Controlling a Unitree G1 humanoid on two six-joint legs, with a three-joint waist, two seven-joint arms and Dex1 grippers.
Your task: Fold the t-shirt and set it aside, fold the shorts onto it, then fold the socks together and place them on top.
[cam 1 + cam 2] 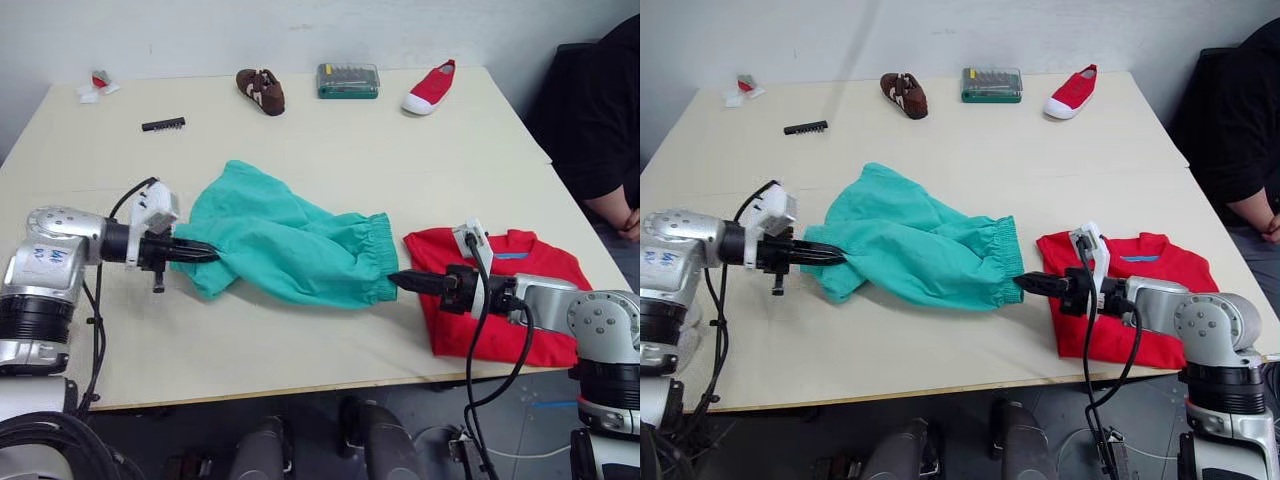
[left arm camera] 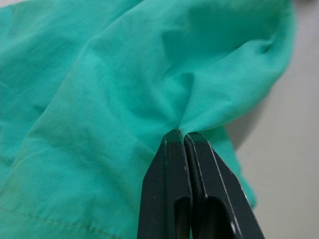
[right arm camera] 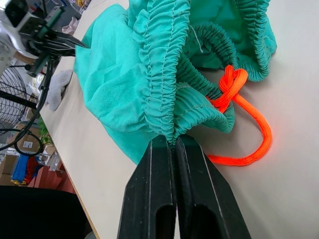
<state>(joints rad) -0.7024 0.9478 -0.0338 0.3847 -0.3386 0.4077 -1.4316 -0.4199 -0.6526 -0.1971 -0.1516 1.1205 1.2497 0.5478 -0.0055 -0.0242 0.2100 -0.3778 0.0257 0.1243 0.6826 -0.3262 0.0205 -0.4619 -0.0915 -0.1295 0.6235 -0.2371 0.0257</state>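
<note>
I see shorts teal-green, drawstring orange; t-shirt bright red, blue collar label; table pale beige; gripper fingers black.

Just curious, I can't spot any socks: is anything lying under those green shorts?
Only bare table and the red t-shirt show around the shorts, which both grippers pinch at opposite ends. Whatever lies beneath the cloth is covered, so I cannot tell.

Both arms are silver-grey metal with black joint bands. The left gripper and right gripper have slim black fingers, white wrist camera housings and looping black cables.
</note>
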